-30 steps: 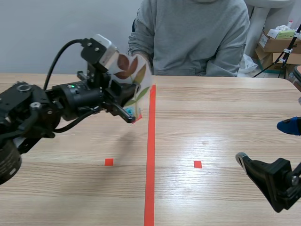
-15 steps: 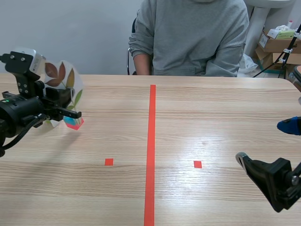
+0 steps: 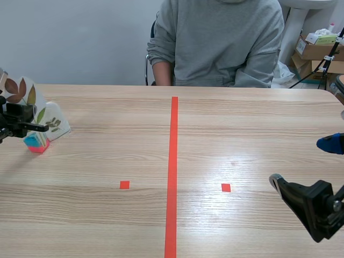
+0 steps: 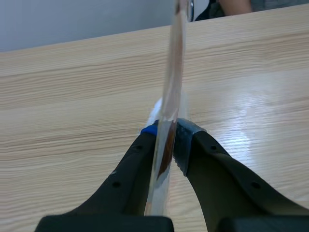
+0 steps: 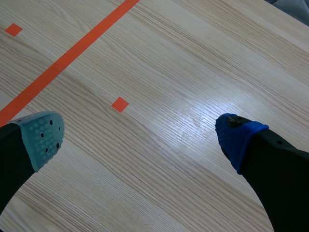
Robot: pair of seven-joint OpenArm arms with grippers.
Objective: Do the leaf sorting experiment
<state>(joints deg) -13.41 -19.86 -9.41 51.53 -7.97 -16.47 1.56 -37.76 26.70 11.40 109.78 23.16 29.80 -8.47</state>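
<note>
The pale wood-grain counter is carrying a long orange-red tape line down its middle. A person in a grey sweatshirt is sitting at the far end of that line. The black left arm is hanging far to the left of the line, while the black right arm is sitting well to the line's right, low and near the robot. The clear laminated sheet of pressed brown and green leaves is standing upright far left of the line. The left jaws are gripping it by its lower part, pads pressing on both faces. A small teal-and-pink piece is showing just under the sheet; I cannot tell what it is.

The sheet is looking thin and slick, so a quick swing could be twisting it out of the pinch. Whether it would be staying up if let go while upright, I cannot tell.

The left arm is reaching level, with its wrist rolled so the sheet is facing its own camera edge-on. The right jaws are standing wide open over bare wood, holding nothing.
</note>
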